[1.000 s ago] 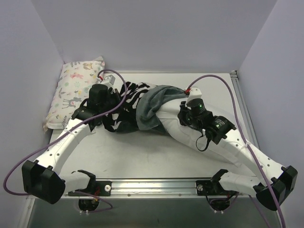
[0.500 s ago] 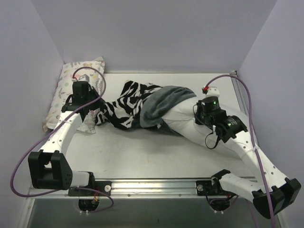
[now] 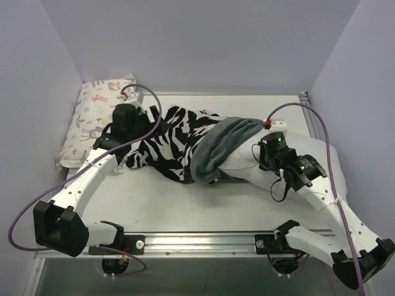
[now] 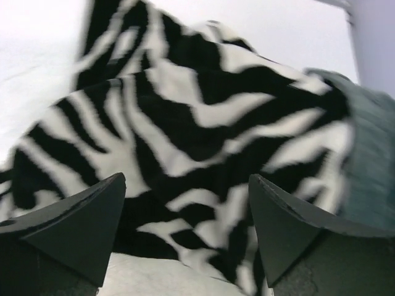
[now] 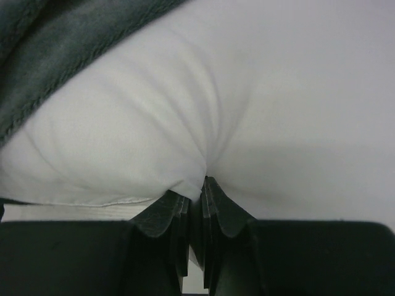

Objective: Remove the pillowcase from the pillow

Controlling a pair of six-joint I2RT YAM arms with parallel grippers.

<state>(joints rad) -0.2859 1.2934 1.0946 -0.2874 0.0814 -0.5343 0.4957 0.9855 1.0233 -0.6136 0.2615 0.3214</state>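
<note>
Patterned cushion (image 3: 92, 117) tucked into the far left corner of the bench (image 3: 185, 203). Next, left gripper (image 4: 186, 182) with fingers spread apart, grasping nothing, facing the zebra-striped end of the pillowcase (image 3: 166, 148). Pillowcase bunched mid-bench, grey lining turned out, covering only the left end of the pillow (image 3: 241, 165). Toward the right edge, right gripper (image 5: 197, 185) clenched on a pinch of white pillow fabric.

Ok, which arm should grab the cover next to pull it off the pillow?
Left, most likely. The left gripper is open and faces the striped pillowcase, ready to close on fabric. The right gripper is shut on the white pillow, anchoring it.
</note>
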